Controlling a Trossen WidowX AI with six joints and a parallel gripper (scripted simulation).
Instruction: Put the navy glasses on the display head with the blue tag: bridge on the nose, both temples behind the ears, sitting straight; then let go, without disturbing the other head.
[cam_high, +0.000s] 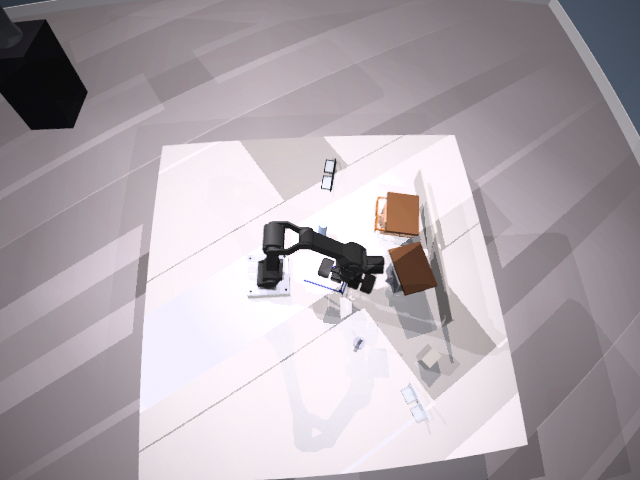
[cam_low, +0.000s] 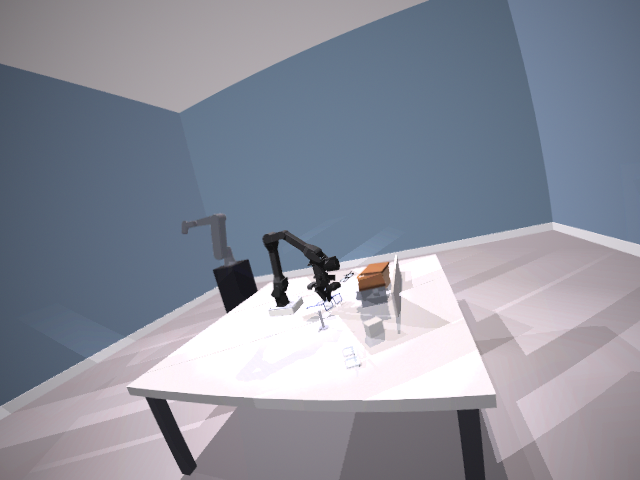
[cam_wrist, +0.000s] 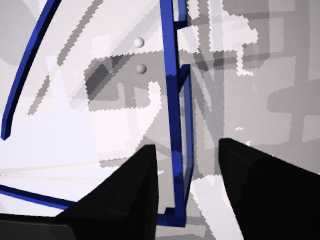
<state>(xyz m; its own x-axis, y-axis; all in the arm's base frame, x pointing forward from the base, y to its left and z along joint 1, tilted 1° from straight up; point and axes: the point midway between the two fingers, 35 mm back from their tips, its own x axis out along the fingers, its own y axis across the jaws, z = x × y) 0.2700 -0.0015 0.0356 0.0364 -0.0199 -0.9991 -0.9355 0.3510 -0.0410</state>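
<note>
1. Top: The arm (cam_high: 320, 243) (cam_low: 277, 266) reaches right from its base plate (cam_high: 252, 293) (cam_low: 273, 311), inside the table's (cam_high: 175, 439) (cam_low: 310, 404) left edge. The claw (cam_high: 348, 284) (cam_low: 327, 299) (cam_wrist: 187, 152) is just left of the near head (cam_high: 412, 268) (cam_low: 373, 280); the far head (cam_high: 403, 212) (cam_low: 378, 268) wears orange glasses (cam_high: 379, 217). A panel (cam_high: 437, 248) (cam_low: 396, 289) stands close along the heads' right. Black glasses (cam_high: 329, 174) (cam_low: 347, 276) lie near the far edge, pale glasses (cam_high: 417, 406) (cam_low: 351, 357) toward the near right.
2. Exterior: The navy glasses (cam_high: 342, 287) (cam_low: 333, 300) (cam_wrist: 171, 75) are at the claw's tips, left of the heads and off both; I can't tell whether they touch anything beneath. Open room lies between them and the near edge, past a small stand (cam_high: 358, 343) (cam_low: 321, 321).
3. Wrist: The claw is partly spread, pinching nothing; the navy front runs between its fingers, with gaps at either side.
</note>
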